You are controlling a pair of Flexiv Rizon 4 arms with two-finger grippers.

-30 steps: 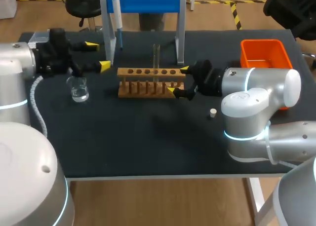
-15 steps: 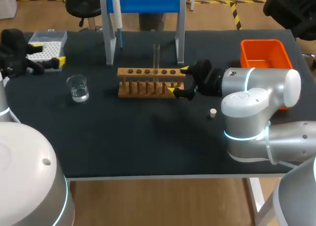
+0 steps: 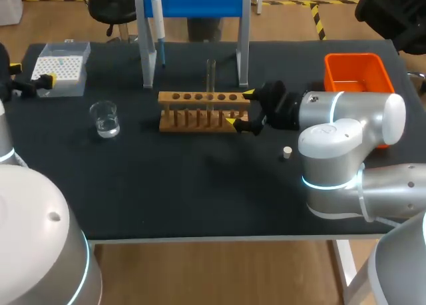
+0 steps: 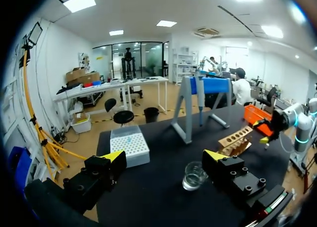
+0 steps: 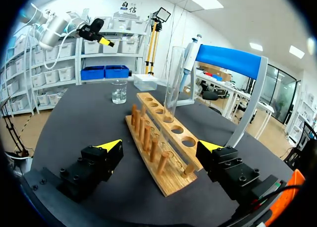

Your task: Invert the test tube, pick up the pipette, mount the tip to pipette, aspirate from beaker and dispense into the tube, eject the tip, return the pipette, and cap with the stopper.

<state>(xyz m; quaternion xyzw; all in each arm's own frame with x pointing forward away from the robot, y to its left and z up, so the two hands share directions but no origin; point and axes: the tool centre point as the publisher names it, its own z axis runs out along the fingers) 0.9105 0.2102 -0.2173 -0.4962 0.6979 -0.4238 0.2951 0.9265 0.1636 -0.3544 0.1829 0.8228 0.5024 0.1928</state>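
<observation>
Head view first, and the light wooden six-hole test tube rack [image 3: 205, 110] sits mid-table, so I'll place everything from it. A clear glass test tube [image 3: 210, 78] stands upright in one of its middle holes. Whether anything is in it, I cannot tell.

Off the rack's left end stands a small clear glass beaker [image 3: 105, 118] with a shallow pool of clear liquid at the bottom. Further out that way and toward the back is a clear plastic tip box [image 3: 61, 66], its top a white grid of tips.

Behind the rack rises a white-legged stand with a blue crossbar [image 3: 200, 2], and a white and blue pipette [image 3: 157, 18] hangs at its left leg. Any print on the pipette is too small to read.

Beyond the rack's right end sits an orange plastic bin [image 3: 356, 75], its inside partly hidden by the arm. A little white stopper [image 3: 287, 152] lies right of the rack toward the front.

The right gripper [image 3: 239, 108] is at the rack's right end, fingers spread wide, gripping nothing. The left gripper [image 3: 30, 74] is out by the tip box, fingers also apart and holding nothing.
</observation>
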